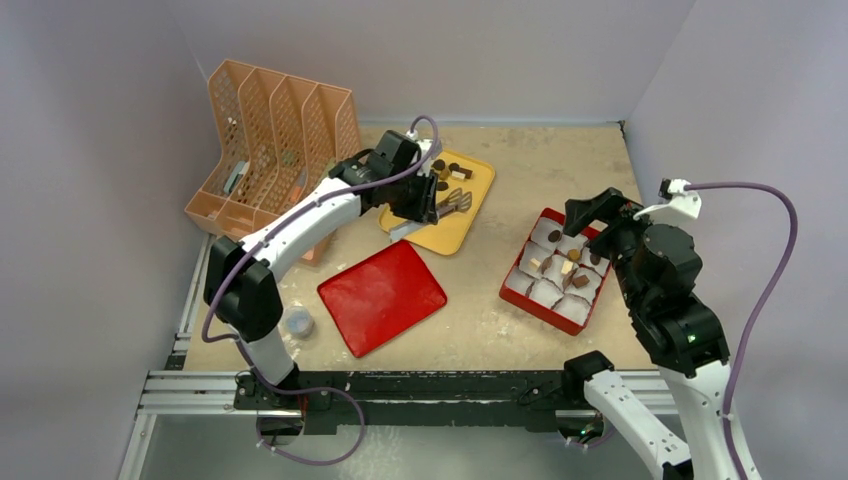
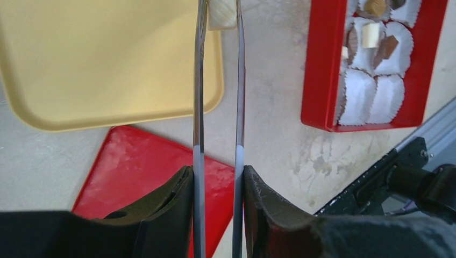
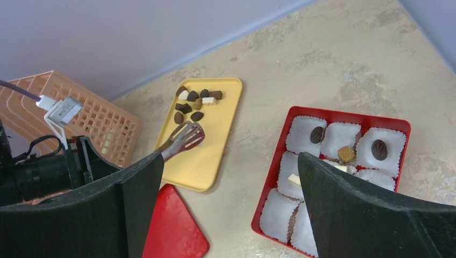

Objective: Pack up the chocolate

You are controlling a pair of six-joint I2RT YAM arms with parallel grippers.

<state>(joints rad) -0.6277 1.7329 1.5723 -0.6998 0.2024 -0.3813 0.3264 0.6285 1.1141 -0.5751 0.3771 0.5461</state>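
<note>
Several small chocolate pieces (image 1: 447,170) lie at the far end of the yellow tray (image 1: 445,236); they also show in the right wrist view (image 3: 194,100). My left gripper (image 1: 425,196) is shut on metal tongs (image 1: 455,203) over the tray. In the left wrist view the tongs (image 2: 200,80) run out from between my fingers, with a whitish block (image 2: 221,15) between their tips. The red box (image 1: 511,290) of white paper cups holds several pieces (image 1: 567,262). My right gripper (image 1: 600,215) is open and empty above the box (image 3: 344,114).
A red lid (image 1: 382,295) lies flat near the front, left of the box. An orange file rack (image 1: 270,140) stands at the back left. A small bluish cap (image 1: 298,322) lies near the left arm's base. Walls close in three sides.
</note>
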